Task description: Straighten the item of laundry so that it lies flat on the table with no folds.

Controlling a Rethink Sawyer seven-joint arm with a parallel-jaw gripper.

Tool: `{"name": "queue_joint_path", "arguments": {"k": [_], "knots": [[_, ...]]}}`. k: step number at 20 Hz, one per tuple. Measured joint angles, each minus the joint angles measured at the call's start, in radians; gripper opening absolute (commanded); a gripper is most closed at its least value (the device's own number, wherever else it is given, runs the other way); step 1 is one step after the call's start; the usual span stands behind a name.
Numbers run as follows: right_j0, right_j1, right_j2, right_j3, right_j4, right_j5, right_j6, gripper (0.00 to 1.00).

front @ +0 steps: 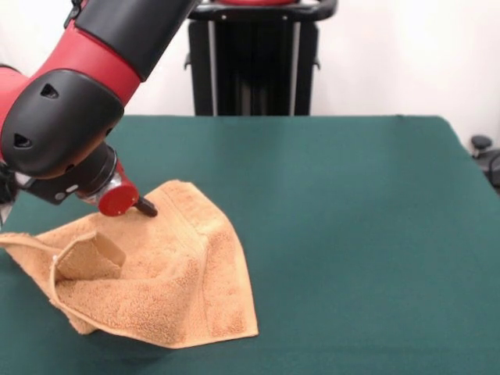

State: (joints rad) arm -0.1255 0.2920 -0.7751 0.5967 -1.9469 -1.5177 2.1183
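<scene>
The orange-tan towel lies rumpled on the near left part of the dark green table. Its left side is folded over itself, with a raised flap standing up near the left edge, and one corner points toward the near right. My gripper is low at the towel's far edge, under the red and black arm that comes in from the upper left. Only a red round end and a small black tip show, touching or just above the cloth. The arm hides how the gripper stands.
The robot's black pedestal stands at the table's far side. A dark object sits past the table's right edge. The towel's left corner reaches the table's left edge.
</scene>
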Motion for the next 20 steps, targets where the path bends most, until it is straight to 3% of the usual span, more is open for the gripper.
{"name": "queue_joint_path", "arguments": {"k": [20], "knots": [[0.013, -0.014, 0.001, 0.09, 0.036, 0.001, 0.0, 0.0]]}}
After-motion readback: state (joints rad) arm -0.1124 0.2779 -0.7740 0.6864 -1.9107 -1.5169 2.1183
